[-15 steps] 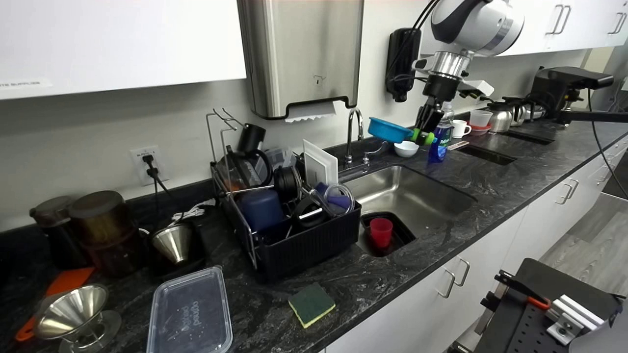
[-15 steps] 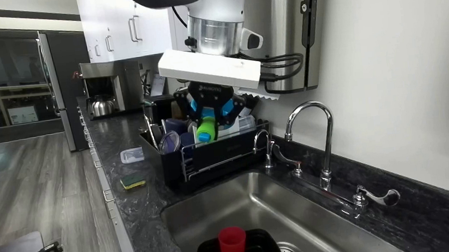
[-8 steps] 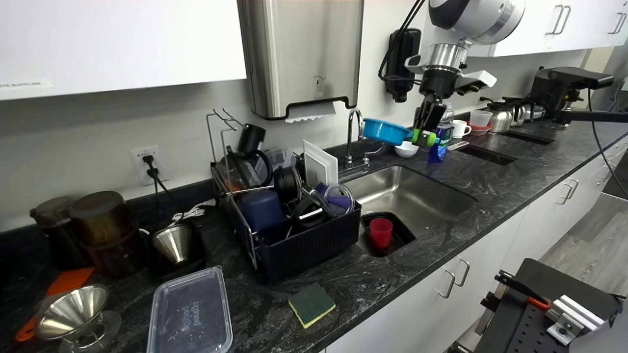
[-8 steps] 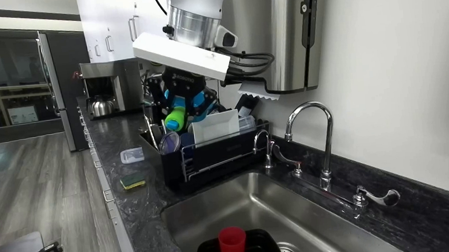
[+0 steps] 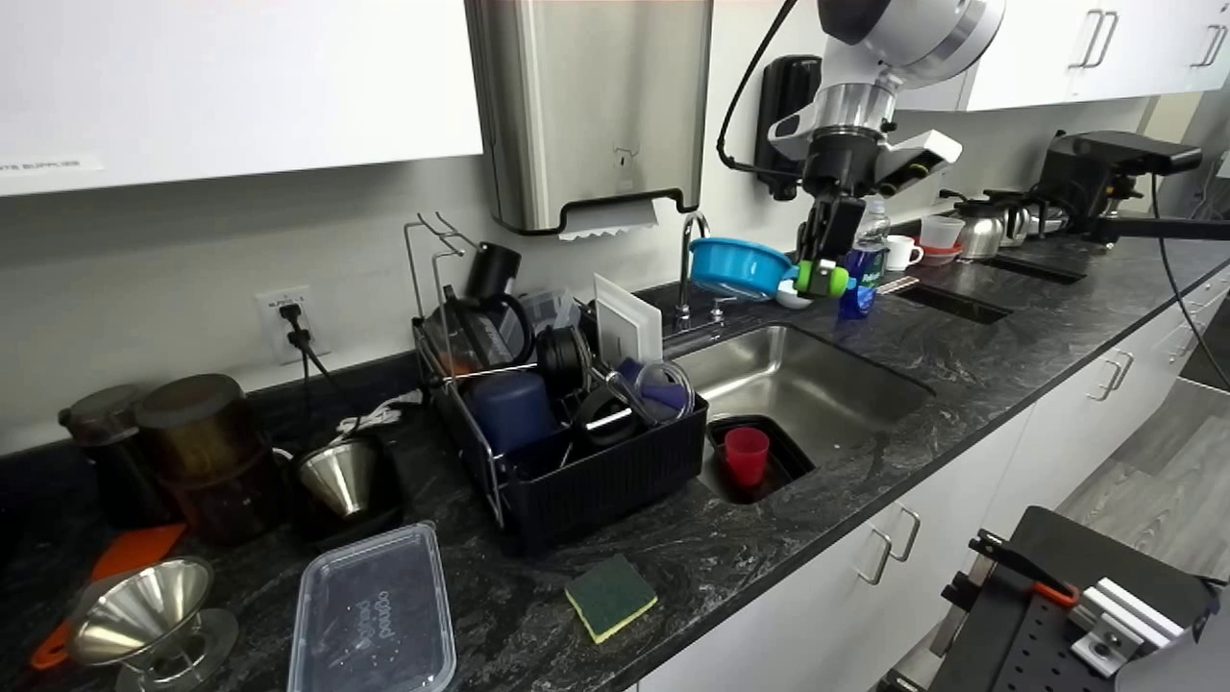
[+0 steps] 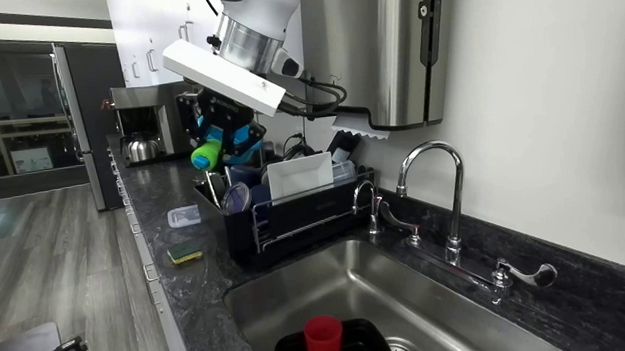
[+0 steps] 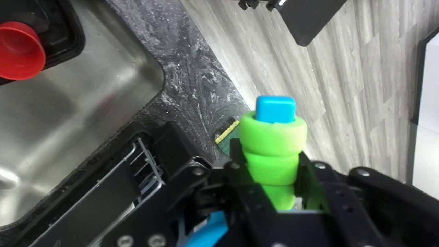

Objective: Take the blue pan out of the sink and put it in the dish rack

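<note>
The blue pan [image 5: 740, 269] has a green handle [image 5: 824, 280] with a blue tip. My gripper [image 5: 822, 259] is shut on that handle and holds the pan in the air, above counter level. In the wrist view, the green handle [image 7: 272, 161] stands between the fingers, and part of the blue pan [image 7: 209, 230] shows below. In an exterior view, the pan [image 6: 245, 147] is mostly hidden behind my gripper [image 6: 222, 141]. The black dish rack [image 5: 605, 490] is full of dishes and stands beside the steel sink [image 5: 836, 375]. The rack also shows in the wrist view [image 7: 103, 206].
A red cup [image 5: 746, 456] sits in a black tray [image 5: 793, 471] in the sink. A white plate [image 6: 301, 173] stands in the rack. The tall faucet [image 6: 456, 197] and towel dispenser [image 5: 615, 106] are along the wall. A sponge [image 5: 611, 596] lies on the counter.
My gripper has moved left in one exterior view, carrying the pan. The wrist has tilted and turned, and more of the rack's plate shows. The grip on the handle is unchanged.
</note>
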Tool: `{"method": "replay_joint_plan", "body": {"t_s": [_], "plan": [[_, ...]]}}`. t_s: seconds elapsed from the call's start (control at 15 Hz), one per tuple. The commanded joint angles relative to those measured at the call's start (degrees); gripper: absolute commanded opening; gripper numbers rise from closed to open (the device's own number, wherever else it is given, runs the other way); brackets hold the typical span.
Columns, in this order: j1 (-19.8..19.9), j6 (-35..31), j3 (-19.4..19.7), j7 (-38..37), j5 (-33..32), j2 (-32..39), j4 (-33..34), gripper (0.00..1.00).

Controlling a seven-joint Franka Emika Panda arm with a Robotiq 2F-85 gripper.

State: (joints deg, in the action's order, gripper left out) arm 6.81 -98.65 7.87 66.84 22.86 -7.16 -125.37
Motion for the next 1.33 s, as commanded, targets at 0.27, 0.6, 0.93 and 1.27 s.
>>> {"method": "replay_joint_plan", "body": {"t_s": [0.27,0.6,0.93,1.27], "plan": [[-1.8,7.0,-0.5,-10.5,6.2,6.8,5.1,0.08],[-1.5,6.7,-1.3,-18.1,12.1,11.3,8.5,0.08],[-1.2,8.0,-1.5,-24.0,16.4,12.4,10.3,0.08],[-1.0,7.5,-1.4,-23.9,16.3,11.0,9.7,0.08]]}}
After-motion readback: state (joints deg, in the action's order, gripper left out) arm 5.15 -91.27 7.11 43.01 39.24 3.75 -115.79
